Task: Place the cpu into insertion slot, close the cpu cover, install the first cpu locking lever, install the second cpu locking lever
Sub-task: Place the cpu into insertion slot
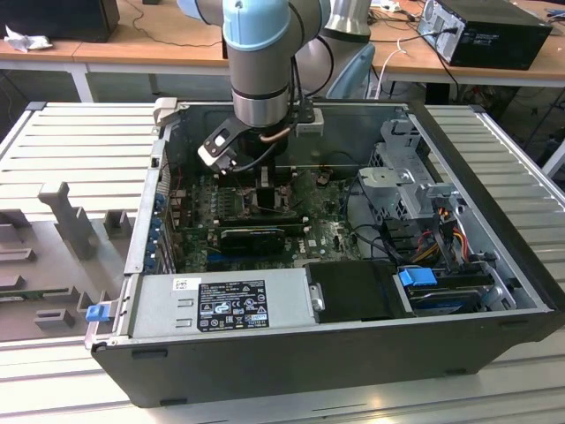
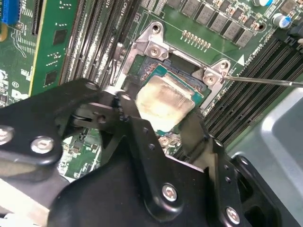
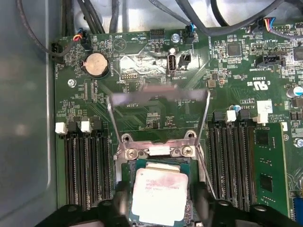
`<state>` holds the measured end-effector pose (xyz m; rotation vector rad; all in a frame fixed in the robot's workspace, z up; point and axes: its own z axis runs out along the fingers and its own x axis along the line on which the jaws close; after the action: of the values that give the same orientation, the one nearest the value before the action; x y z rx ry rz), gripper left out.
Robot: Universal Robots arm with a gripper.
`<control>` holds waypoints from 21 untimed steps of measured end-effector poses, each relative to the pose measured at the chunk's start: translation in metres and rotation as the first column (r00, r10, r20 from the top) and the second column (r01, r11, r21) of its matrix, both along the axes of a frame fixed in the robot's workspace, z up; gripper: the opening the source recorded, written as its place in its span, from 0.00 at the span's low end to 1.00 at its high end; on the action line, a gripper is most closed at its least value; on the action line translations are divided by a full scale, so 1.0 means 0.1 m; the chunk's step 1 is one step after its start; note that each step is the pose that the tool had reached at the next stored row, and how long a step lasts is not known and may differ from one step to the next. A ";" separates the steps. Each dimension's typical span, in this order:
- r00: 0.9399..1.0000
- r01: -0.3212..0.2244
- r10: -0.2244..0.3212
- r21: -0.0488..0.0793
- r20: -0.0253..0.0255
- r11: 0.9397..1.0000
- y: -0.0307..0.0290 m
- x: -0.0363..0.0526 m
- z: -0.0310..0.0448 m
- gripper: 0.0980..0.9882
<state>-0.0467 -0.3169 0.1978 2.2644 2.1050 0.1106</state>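
Observation:
The cpu [image 3: 158, 194], a silver-faced square chip with a green edge, lies in the insertion slot [image 3: 156, 163] on the green motherboard. It also shows in the second wrist view, cpu [image 2: 163, 101] in insertion slot [image 2: 177, 64]. My gripper [image 3: 159, 204] straddles it, one black finger beside each of two opposite edges, open around the chip; the second wrist view shows the gripper [image 2: 161, 113] the same way. The cpu cover [image 3: 158, 96] stands raised on its hinge beyond the socket. A thin lever rod [image 2: 265, 81] sticks out beside the socket. In the exterior view my gripper [image 1: 265, 190] reaches down into the case.
Long black memory slots [image 3: 85, 170] flank the socket on both sides. A black graphics card [image 1: 252, 238] lies just in front of it, a grey power supply [image 1: 221, 305] nearer still. Drive cage [image 1: 406, 177] and cables [image 1: 441, 230] fill the exterior view's right. Case walls surround the board.

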 end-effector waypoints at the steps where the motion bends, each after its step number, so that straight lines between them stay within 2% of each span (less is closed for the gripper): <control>1: 1.000 0.003 -0.003 0.000 0.000 1.000 -0.001 0.005 0.002 0.53; 4: 1.000 0.003 -0.003 -0.001 -0.001 1.000 0.001 0.006 0.049 0.50; 6: 1.000 -0.017 0.017 -0.002 -0.001 1.000 -0.003 0.007 0.050 0.50; 7: 0.999 -0.049 0.049 -0.002 0.000 0.999 -0.004 0.006 0.049 0.50; 8: 0.995 -0.101 0.101 -0.002 0.000 0.995 -0.004 0.006 0.044 0.50; 10: 0.990 -0.145 0.145 -0.002 0.000 0.990 -0.008 0.006 0.031 0.50; 14: 0.989 -0.148 0.148 -0.002 -0.001 0.989 -0.020 0.006 0.007 0.50; 18: 0.990 -0.143 0.143 0.014 0.002 0.990 -0.039 -0.001 0.012 0.50; 21: 0.990 -0.143 0.143 0.015 0.002 0.990 -0.062 -0.002 0.013 0.50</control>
<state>-0.0469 -0.3231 0.1991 2.1186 2.2719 0.1334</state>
